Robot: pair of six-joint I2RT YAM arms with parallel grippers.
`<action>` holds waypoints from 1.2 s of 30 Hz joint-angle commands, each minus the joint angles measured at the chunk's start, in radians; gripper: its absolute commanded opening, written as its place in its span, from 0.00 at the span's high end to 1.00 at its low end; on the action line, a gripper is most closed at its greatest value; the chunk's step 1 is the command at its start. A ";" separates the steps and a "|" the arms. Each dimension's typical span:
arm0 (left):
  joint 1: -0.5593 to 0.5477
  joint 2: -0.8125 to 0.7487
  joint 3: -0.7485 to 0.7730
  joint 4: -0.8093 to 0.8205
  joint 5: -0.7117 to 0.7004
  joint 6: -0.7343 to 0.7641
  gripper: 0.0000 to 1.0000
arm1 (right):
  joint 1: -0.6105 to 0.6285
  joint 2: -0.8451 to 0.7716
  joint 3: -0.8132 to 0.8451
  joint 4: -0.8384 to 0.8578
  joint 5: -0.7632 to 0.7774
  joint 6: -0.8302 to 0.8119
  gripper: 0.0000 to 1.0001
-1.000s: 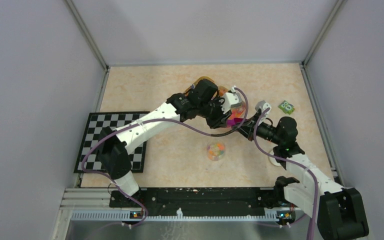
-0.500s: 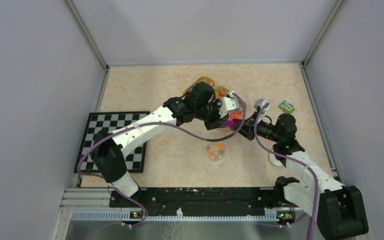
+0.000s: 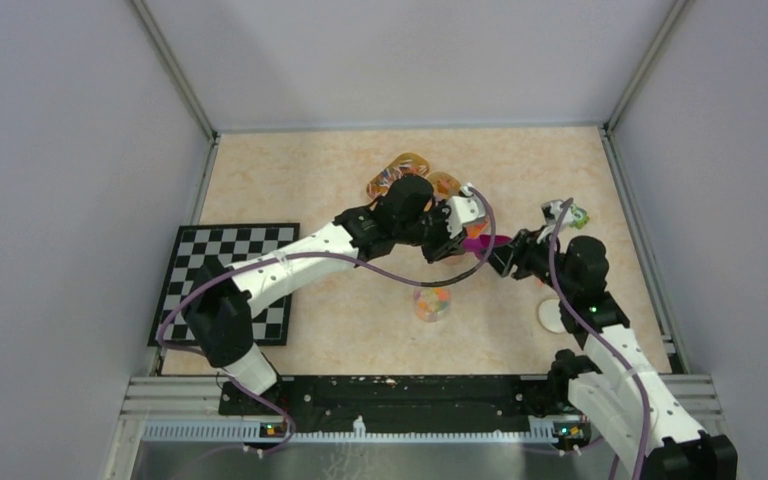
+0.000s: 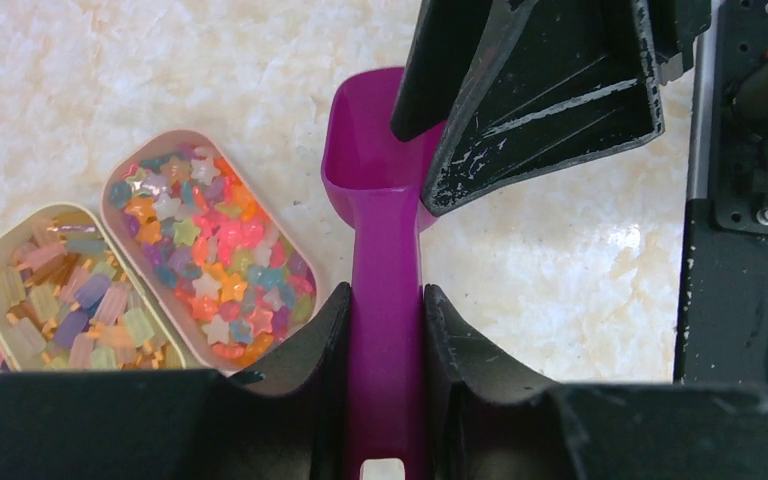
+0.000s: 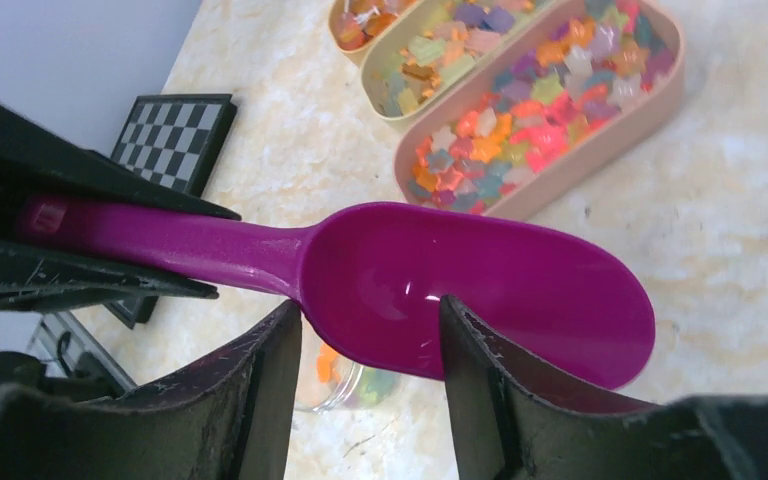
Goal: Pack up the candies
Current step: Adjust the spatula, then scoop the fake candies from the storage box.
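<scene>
The candies [image 4: 208, 255] are tiny star-shaped sweets heaped in an oblong tray; they also show in the right wrist view as candies [image 5: 540, 110]. A small clear cup [image 3: 432, 302] on the table holds a few more. My left gripper [image 4: 385, 300] is shut on the handle of the purple scoop [image 4: 380, 190], which is empty. My right gripper [image 5: 370, 320] is open, with its fingers standing apart on either side of the near rim of the scoop [image 5: 480, 280]. In the top view the left gripper [image 3: 457, 232] and right gripper [image 3: 508, 255] meet over the table's middle.
Two more candy trays [image 3: 400, 172] lie beside the first at the back. A checkerboard mat [image 3: 225, 280] lies at the left. A white disc [image 3: 552, 317] sits at the right, and a small green item [image 3: 575, 215] lies near the right wall.
My right gripper has opened off the scoop, and its arm has swung a little right. The left gripper has stayed shut on the handle and carried the scoop slightly right.
</scene>
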 commanded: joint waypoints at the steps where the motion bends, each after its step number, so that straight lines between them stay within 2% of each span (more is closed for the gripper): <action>1: -0.014 0.000 -0.035 -0.005 0.020 -0.056 1.00 | -0.091 -0.037 0.056 -0.144 0.237 0.173 0.50; 3: -0.017 0.018 -0.040 0.013 0.018 -0.068 1.00 | -0.098 -0.029 0.063 -0.162 0.207 0.156 0.49; 5: -0.016 0.027 -0.048 0.034 0.020 -0.075 1.00 | -0.099 -0.022 0.073 -0.174 0.155 0.104 0.40; 7: -0.016 0.029 -0.051 0.045 0.024 -0.077 1.00 | -0.099 -0.023 0.102 -0.233 0.171 0.070 0.34; 11: -0.016 0.027 -0.066 0.071 0.033 -0.080 1.00 | -0.099 -0.041 0.175 -0.357 0.242 0.023 0.33; 14: -0.017 0.035 -0.071 0.083 0.056 -0.095 1.00 | -0.099 -0.041 0.212 -0.419 0.333 0.059 0.33; 16: -0.021 0.039 -0.084 0.104 0.072 -0.105 1.00 | -0.100 -0.031 0.207 -0.426 0.401 0.094 0.37; 18: -0.030 0.042 -0.096 0.120 0.066 -0.109 1.00 | -0.106 -0.001 0.195 -0.426 0.449 0.116 0.48; 22: -0.063 0.048 -0.119 0.154 0.017 -0.091 1.00 | -0.148 0.048 0.127 -0.349 0.462 0.137 0.62; 25: -0.092 0.058 -0.142 0.190 -0.020 -0.063 1.00 | -0.220 0.115 0.091 -0.299 0.377 0.145 0.62; 28: -0.109 0.070 -0.164 0.238 -0.056 -0.041 1.00 | -0.292 0.174 0.063 -0.272 0.367 0.142 0.56; 31: -0.117 0.097 -0.166 0.281 -0.090 -0.037 1.00 | -0.375 0.220 0.035 -0.217 0.316 0.152 0.57; 36: -0.126 0.161 -0.129 0.294 -0.131 -0.025 1.00 | -0.390 0.326 0.033 -0.154 0.306 0.149 0.60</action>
